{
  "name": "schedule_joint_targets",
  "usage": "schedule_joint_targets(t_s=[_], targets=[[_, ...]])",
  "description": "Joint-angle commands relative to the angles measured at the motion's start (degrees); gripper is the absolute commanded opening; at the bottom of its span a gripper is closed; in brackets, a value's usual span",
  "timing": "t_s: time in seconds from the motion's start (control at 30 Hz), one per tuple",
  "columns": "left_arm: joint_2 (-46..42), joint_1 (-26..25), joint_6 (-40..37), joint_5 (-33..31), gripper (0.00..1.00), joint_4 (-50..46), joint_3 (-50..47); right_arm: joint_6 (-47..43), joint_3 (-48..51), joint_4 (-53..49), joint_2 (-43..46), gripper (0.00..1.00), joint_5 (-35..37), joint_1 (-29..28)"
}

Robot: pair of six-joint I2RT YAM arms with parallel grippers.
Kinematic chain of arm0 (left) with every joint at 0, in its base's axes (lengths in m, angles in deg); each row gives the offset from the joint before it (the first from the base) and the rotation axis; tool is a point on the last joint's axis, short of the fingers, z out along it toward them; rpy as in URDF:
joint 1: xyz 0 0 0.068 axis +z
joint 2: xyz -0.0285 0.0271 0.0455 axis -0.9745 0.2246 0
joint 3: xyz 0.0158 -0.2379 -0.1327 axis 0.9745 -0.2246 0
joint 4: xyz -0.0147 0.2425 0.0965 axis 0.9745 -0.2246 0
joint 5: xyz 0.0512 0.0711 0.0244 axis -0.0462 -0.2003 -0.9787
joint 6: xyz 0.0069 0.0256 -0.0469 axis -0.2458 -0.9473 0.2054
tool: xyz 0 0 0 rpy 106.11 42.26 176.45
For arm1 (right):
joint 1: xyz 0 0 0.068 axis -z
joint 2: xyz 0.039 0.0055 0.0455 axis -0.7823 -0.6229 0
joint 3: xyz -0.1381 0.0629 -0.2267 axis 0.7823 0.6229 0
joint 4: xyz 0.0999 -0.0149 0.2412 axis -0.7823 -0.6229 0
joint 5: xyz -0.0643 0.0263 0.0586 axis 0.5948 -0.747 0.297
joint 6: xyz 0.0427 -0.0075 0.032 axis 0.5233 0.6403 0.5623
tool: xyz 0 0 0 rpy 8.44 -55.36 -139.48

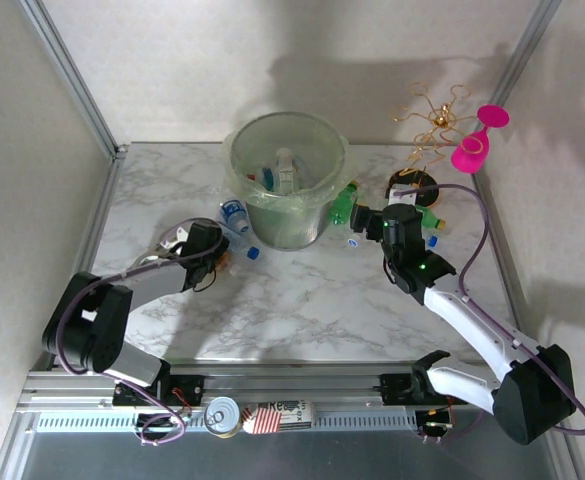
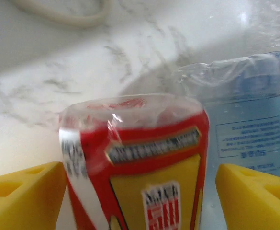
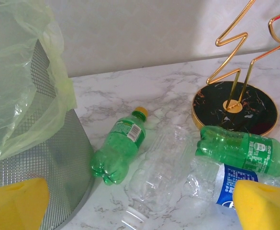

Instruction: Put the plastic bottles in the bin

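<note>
Just left of the bin (image 1: 288, 228), the left pincer (image 2: 140, 184) is spread astride a red-labelled bottle (image 2: 135, 143) lying lengthwise between its fingers (image 2: 25, 194).

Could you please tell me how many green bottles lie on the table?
2: the orange-capped bottle beside the bin, the other bottle by the stand's black base; more may be hidden.

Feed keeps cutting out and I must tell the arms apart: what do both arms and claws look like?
The left arm and right arm match: white links between black joints, each trailing a purple cable. The right one shows a small green light. The left claw and right claw have blocky yellow fingers.
</note>
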Motion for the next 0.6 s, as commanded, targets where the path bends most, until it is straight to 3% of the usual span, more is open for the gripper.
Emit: schedule_joint_targets(t_s=[0.0, 0.23, 0.47, 0.57], targets=[[-2.84, 0.51, -1.50, -3.56, 0.81, -7.26, -1.79, -0.01, 0.51, 0.86, 0.87, 0.99, 1.24, 0.50], [-5.21, 0.48, -1.84, -3.62, 0.81, -7.24, -4.19, 0.30, -0.20, 0.86, 0.09, 0.99, 0.12, 0.63], [-1.18, 0.49, -1.90, -2.86, 0.82, -4.59, -4.09, 0.33, -0.29, 0.43, 0.66, 0.99, 0.25, 0.71], [0.26, 0.51, -1.17, -2.26, 0.78, -2.54, -4.03, 0.49, -0.29, -0.40, 1.06, 0.99, 0.55, 0.72]])
